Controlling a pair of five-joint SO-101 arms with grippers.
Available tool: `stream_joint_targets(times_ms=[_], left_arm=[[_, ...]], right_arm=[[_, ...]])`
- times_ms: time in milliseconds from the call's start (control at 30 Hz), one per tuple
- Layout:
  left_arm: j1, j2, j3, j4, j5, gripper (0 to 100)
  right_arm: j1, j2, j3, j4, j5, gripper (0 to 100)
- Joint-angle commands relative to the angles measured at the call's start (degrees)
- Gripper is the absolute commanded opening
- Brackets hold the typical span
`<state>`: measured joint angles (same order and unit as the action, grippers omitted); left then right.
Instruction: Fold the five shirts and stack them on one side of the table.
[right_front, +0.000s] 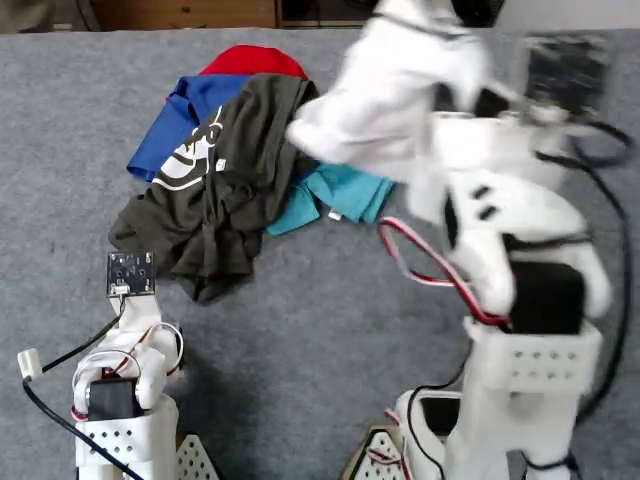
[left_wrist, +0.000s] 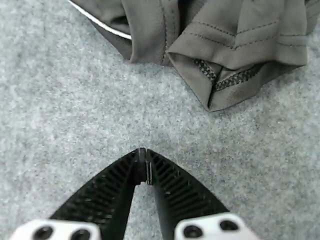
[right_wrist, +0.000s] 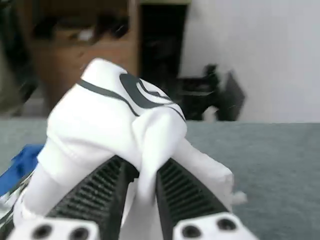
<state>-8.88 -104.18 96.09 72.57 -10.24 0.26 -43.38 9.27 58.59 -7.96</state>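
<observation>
**Right pincer (right_wrist: 144, 171) clamped on white shirt (right_wrist: 107, 112); left pincer (left_wrist: 143, 155) closed, empty**

My right pincer has a fold of the white shirt pinched between its fingers. The cloth is bunched and held above the grey table (right_front: 330, 330), over the right edge of the heap. My left pincer has its fingers touching tip to tip with nothing between them. It sits low over bare table, near the hem of the olive shirt (right_front: 225, 190). The olive shirt lies crumpled on top of the heap, over the blue shirt (right_front: 165, 125) and red shirt (right_front: 250, 60). The teal shirt (right_front: 345, 192) shows at its right side. None is folded.
</observation>
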Motion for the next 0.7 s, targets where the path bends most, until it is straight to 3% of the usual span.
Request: stream_joint_targets(times_ms=[0, 400, 500, 667], left_arm=[[-0.09, -0.13, 0.79, 0.35, -0.09, 2], [-0.09, -0.13, 0.79, 0.35, -0.09, 2], [-0.09, -0.13, 0.79, 0.35, -0.09, 2], [-0.09, -0.13, 0.79, 0.35, -0.09, 2]], right_arm=[[9.1, -2.59, -1.45, -1.32, -0.26, 0.2], [23.43, -2.86, 19.38, -1.76, 4.22, 0.2], [23.78, -2.86, 24.75, -1.76, 5.54, 0.2], [18.42, -3.3, 32.66, -1.76, 11.25, 0.2]])
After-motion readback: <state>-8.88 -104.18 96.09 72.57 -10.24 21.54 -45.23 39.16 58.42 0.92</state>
